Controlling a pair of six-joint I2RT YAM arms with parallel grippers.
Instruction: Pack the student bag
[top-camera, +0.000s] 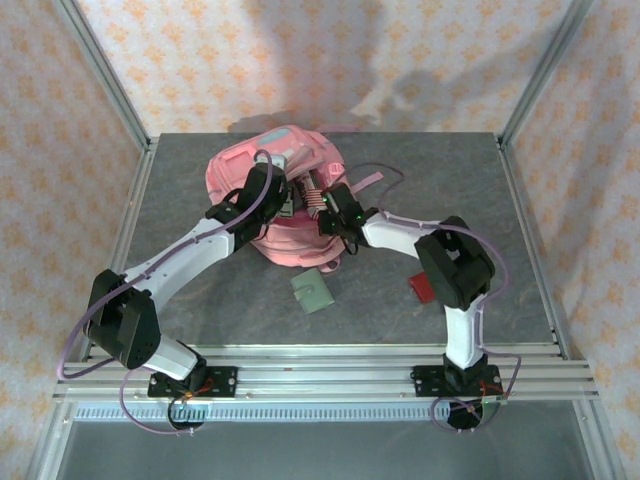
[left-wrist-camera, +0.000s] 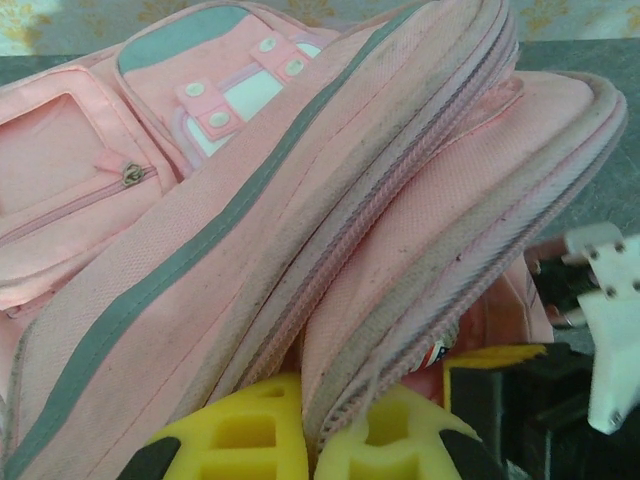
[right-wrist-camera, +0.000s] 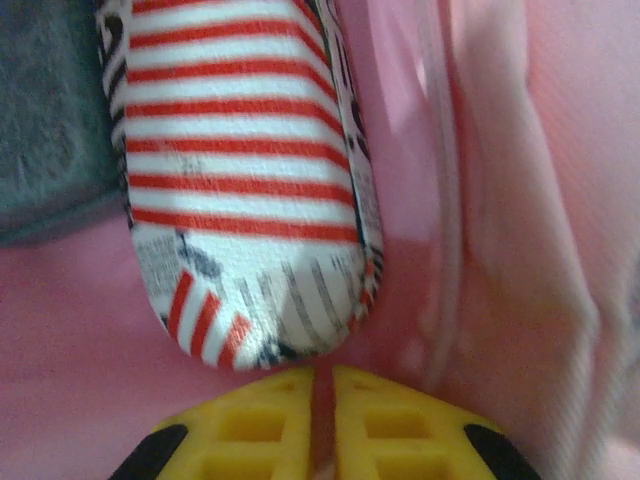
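Observation:
The student bag (top-camera: 250, 165) is a large pink backpack lying in the middle of the table, with grey stripe trim (left-wrist-camera: 150, 290) and a pale patch (left-wrist-camera: 245, 95). My left gripper (top-camera: 283, 205) (left-wrist-camera: 310, 430) is shut on the zippered edge of the bag's opening and holds it up. My right gripper (top-camera: 325, 208) (right-wrist-camera: 323, 410) is down inside the bag, its yellow fingers closed to a thin slit with nothing clearly between them. A red-and-white striped pouch (right-wrist-camera: 240, 150) (top-camera: 313, 195) lies in the bag just beyond those fingertips, not gripped.
A dark grey-blue item (right-wrist-camera: 45, 120) lies in the bag left of the pouch. A green flat item (top-camera: 312, 292) rests on the table in front of the bag. A red item (top-camera: 420, 290) sits by the right arm. Metal frame posts stand at the table's corners.

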